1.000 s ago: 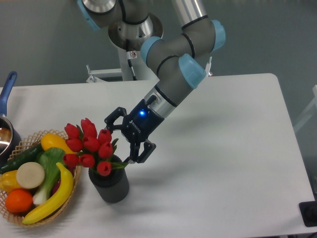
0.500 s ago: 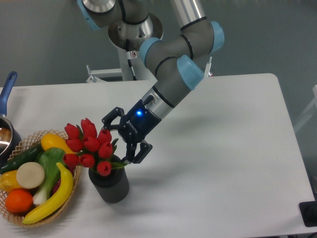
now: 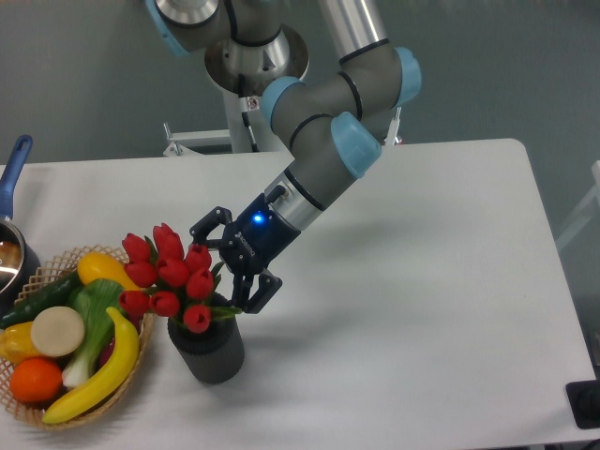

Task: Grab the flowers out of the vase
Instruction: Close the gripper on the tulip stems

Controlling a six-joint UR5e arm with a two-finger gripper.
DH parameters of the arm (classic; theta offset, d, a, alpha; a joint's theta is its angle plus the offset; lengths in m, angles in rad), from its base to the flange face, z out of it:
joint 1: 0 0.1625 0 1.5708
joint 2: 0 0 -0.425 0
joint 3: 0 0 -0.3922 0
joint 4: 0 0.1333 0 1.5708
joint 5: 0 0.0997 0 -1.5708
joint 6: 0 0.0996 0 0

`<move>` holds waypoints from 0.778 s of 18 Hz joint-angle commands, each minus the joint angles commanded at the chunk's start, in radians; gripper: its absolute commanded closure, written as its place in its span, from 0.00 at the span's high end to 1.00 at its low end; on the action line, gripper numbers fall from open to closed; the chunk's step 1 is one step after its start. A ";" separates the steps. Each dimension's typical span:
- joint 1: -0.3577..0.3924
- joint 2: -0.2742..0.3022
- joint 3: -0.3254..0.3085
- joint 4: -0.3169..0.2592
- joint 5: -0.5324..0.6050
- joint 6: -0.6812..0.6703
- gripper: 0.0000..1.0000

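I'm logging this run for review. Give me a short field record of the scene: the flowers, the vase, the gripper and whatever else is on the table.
flowers: red tulips, standing in the vase
vase: dark grey, ribbed, upright on the white table
gripper: jaws open, right beside the tulips, nothing held
basket: wicker, left of the vase, holding fruit and vegetables
pot: blue-handled, at the left edge

Arm well above the table — fingers spread wide

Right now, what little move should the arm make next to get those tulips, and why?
Probably ease a little further left, so the open fingers straddle the flowers. The gripper sits beside the bunch, not around it, and the flowers stand in the vase.
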 joint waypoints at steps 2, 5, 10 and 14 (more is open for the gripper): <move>-0.003 -0.006 0.005 0.000 0.000 0.000 1.00; -0.003 -0.006 0.005 0.000 0.000 0.000 0.96; -0.005 -0.008 0.005 -0.002 0.000 -0.005 0.70; -0.005 -0.018 0.005 -0.002 -0.002 -0.006 0.58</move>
